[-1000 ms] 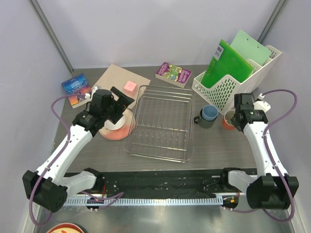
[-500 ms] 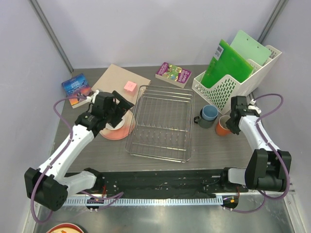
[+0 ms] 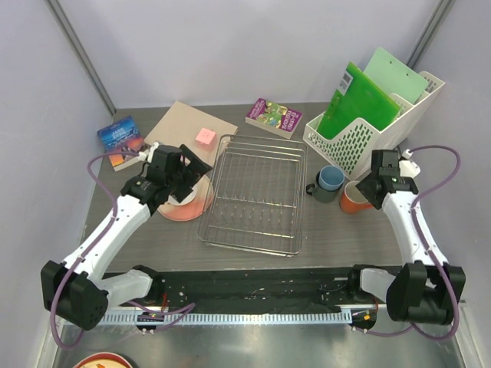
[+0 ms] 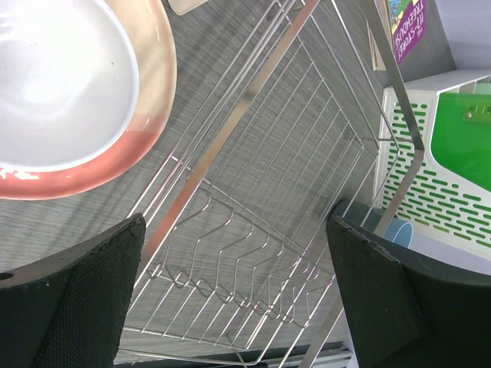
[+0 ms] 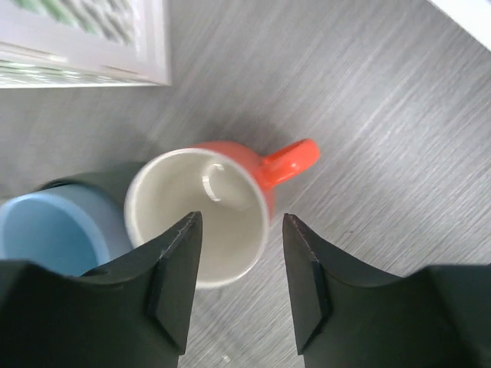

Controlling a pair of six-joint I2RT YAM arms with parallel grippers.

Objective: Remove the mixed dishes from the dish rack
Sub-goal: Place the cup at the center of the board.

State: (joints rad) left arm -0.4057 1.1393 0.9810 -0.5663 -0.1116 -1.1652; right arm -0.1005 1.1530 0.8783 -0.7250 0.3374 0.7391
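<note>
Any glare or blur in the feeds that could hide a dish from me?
Left wrist view: a blown-out bright patch on the small white bowl on the pink round plate; the silver wire dish rack reads crisp. Right wrist view: the orange mug is sharp and evenly lit, a faint curl of reflection inside. Top view: even light, soft shadows.

SURFACE: dark grey tabletop (image 3: 345, 230) | CENTRE: wire dish rack (image 3: 255, 195) | LEFT OF RACK: pink plate (image 3: 182, 213), just beside it | RIGHT OF RACK: dark grey mug (image 3: 321, 194), orange mug (image 3: 350, 204) beside it | REAR RIGHT: white perforated file holder (image 3: 360, 142) | REAR: purple book (image 3: 275, 116), cardboard sheet (image 3: 180, 123), blue book (image 3: 120, 140)
</note>
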